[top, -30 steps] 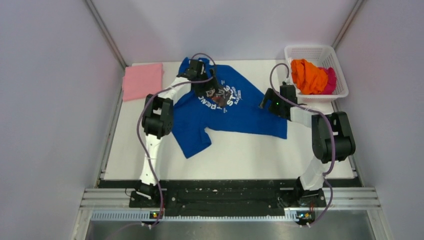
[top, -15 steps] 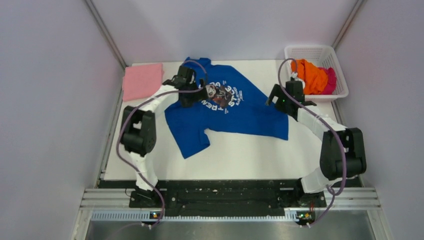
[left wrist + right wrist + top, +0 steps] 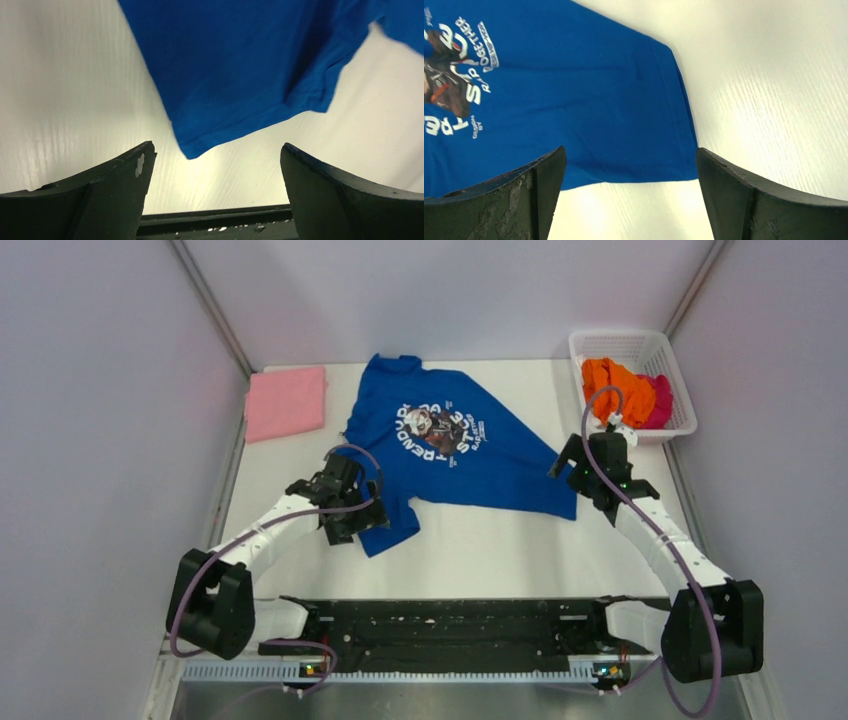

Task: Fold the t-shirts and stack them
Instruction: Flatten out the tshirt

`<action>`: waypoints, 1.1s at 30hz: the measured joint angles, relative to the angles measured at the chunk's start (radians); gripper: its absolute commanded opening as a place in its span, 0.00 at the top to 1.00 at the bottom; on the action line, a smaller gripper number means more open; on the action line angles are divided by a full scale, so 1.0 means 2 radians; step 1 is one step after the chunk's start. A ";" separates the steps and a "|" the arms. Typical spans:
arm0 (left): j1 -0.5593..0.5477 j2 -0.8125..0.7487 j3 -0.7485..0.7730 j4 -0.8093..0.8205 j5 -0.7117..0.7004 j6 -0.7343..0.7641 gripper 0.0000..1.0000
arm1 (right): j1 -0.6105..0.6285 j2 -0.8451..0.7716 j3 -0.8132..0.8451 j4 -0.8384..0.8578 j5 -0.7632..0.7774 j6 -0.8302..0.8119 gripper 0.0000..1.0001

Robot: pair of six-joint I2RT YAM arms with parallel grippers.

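The royal blue t-shirt [image 3: 470, 455] with a round white print lies spread on the table. My left gripper [image 3: 358, 525] is open and empty over the shirt's near-left corner, and the left wrist view shows that corner [image 3: 235, 75] above the open gripper [image 3: 215, 165]. My right gripper [image 3: 575, 465] is open and empty over the shirt's right edge, and the right wrist view shows the hem [image 3: 589, 110] between the open gripper [image 3: 629, 170]. A folded pink t-shirt [image 3: 286, 402] lies at the far left. The orange t-shirt [image 3: 612, 390] and the magenta t-shirt [image 3: 661, 400] sit in the basket.
The white mesh basket [image 3: 618, 340] stands at the far right corner. Grey walls close in both sides and the back. A black rail [image 3: 450, 615] runs along the near table edge and also shows in the left wrist view [image 3: 215, 220].
My left arm has swung from the shirt's print area near the collar back to its near-left corner. My right arm has drawn back toward the right edge. The print is now uncovered.
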 measured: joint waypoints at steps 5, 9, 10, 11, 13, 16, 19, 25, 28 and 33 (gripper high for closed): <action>-0.003 0.002 -0.022 -0.019 0.003 -0.003 0.06 | 0.000 -0.001 -0.007 -0.016 0.003 -0.001 0.01; -0.004 0.032 -0.023 -0.016 0.012 -0.007 0.20 | 0.000 0.002 -0.007 -0.030 0.008 -0.001 0.01; -0.004 0.044 -0.024 -0.012 0.014 -0.007 0.23 | 0.000 0.002 -0.007 -0.033 0.008 0.000 0.01; -0.004 0.054 -0.024 -0.010 0.015 -0.008 0.27 | 0.000 0.002 -0.008 -0.034 0.008 0.001 0.01; -0.005 0.076 -0.020 -0.010 0.019 -0.009 0.30 | 0.000 0.002 -0.014 -0.035 0.008 0.003 0.01; -0.009 0.080 -0.019 -0.005 0.020 -0.011 0.38 | 0.000 0.004 -0.025 -0.037 0.008 0.006 0.01; -0.012 0.088 -0.016 -0.002 0.020 -0.012 0.49 | 0.000 0.007 -0.029 -0.041 0.008 0.010 0.01; -0.030 0.111 0.001 0.000 0.016 -0.012 0.75 | 0.000 0.009 -0.037 -0.042 0.016 0.024 0.01; -0.037 0.116 0.004 0.000 0.007 -0.012 0.95 | 0.000 0.010 -0.045 -0.047 0.020 0.032 0.01; -0.043 0.117 0.007 -0.005 -0.010 -0.018 1.00 | 0.000 0.010 -0.050 -0.054 0.027 0.040 0.01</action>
